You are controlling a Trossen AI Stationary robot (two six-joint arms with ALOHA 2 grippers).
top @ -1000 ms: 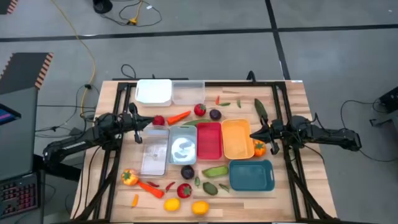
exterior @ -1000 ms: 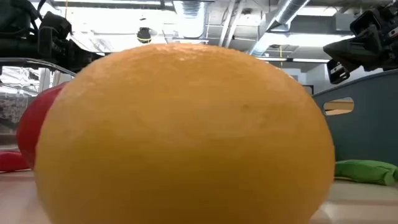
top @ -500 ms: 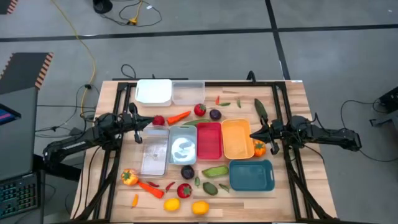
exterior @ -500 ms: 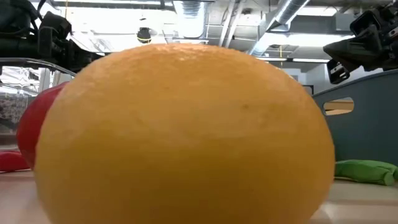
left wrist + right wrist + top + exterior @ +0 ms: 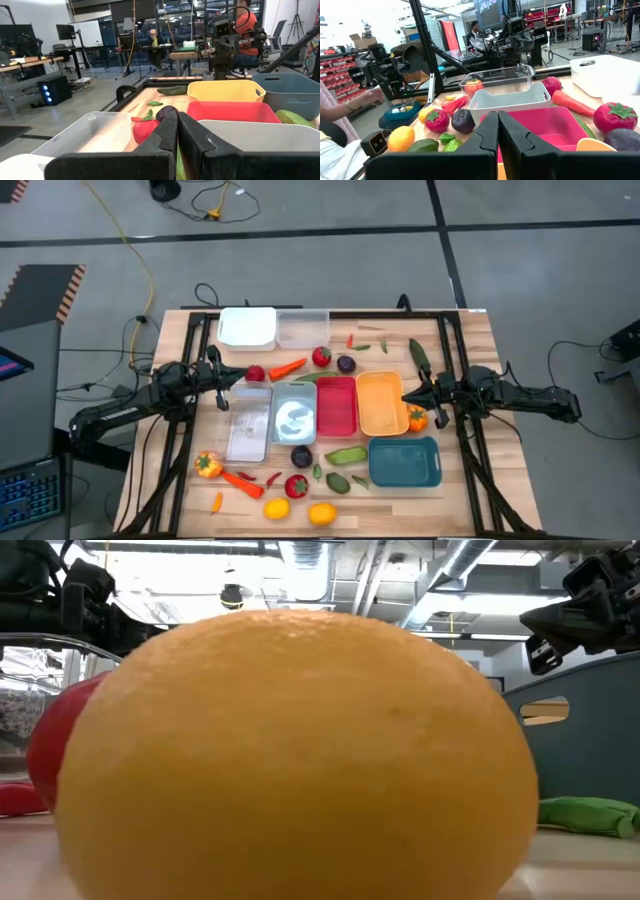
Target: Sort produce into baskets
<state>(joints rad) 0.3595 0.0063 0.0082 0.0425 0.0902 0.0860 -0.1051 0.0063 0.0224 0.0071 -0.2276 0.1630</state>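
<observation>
Orange pepper [image 5: 417, 418] lay just beside right hand [image 5: 409, 397], by yellow bin [image 5: 381, 403] near worktop's right edge; fingers pressed together, empty. Left hand [image 5: 240, 377] likewise closed, farther off.

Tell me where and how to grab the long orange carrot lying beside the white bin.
Grip the carrot around its thick middle, coming straight down from above, jaws across its narrow width. It lies flat on the table at a slant, the dark red fruit close at one end, so the middle probably leaves the most finger room. The left gripper is nearest.
</observation>
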